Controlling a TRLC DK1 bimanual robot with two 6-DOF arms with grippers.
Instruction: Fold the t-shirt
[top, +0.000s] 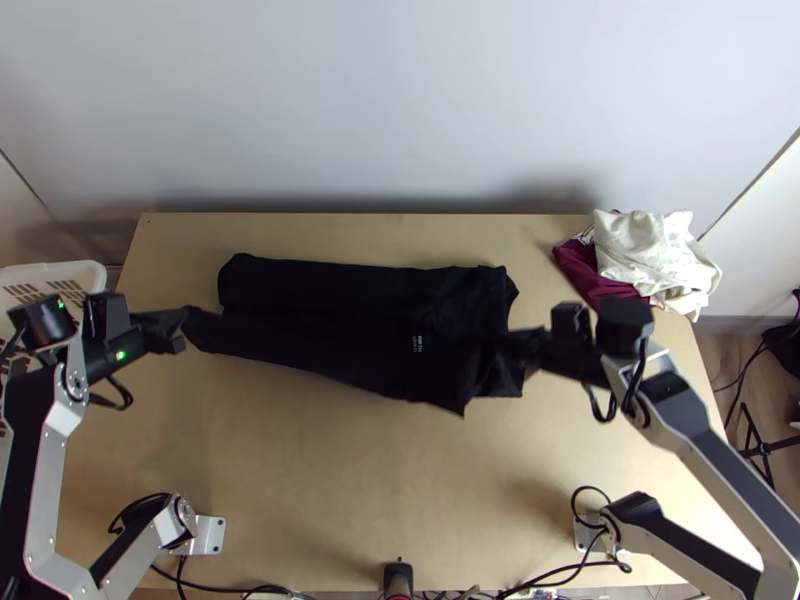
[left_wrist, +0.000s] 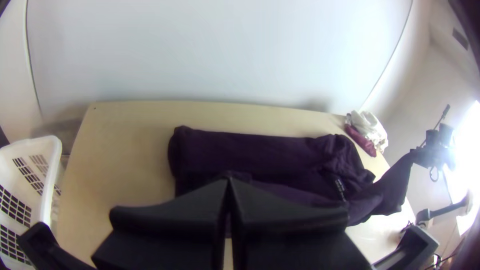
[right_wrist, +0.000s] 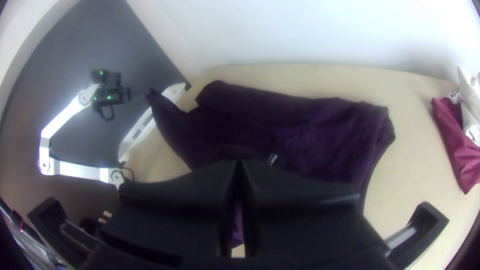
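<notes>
As you look from the top, your left gripper (top: 186, 322) has its fingers closed on the left end of the black t-shirt (top: 350, 300), and your right gripper (top: 515, 344) pinches its near right part, also closed. You have the shirt across the table (top: 330, 480), its far part lying down, the held parts raised.

The bench (top: 300, 480) is viewed steeply from high above and lower in both wrist views; the wall (top: 400, 100) behind is shared.
</notes>
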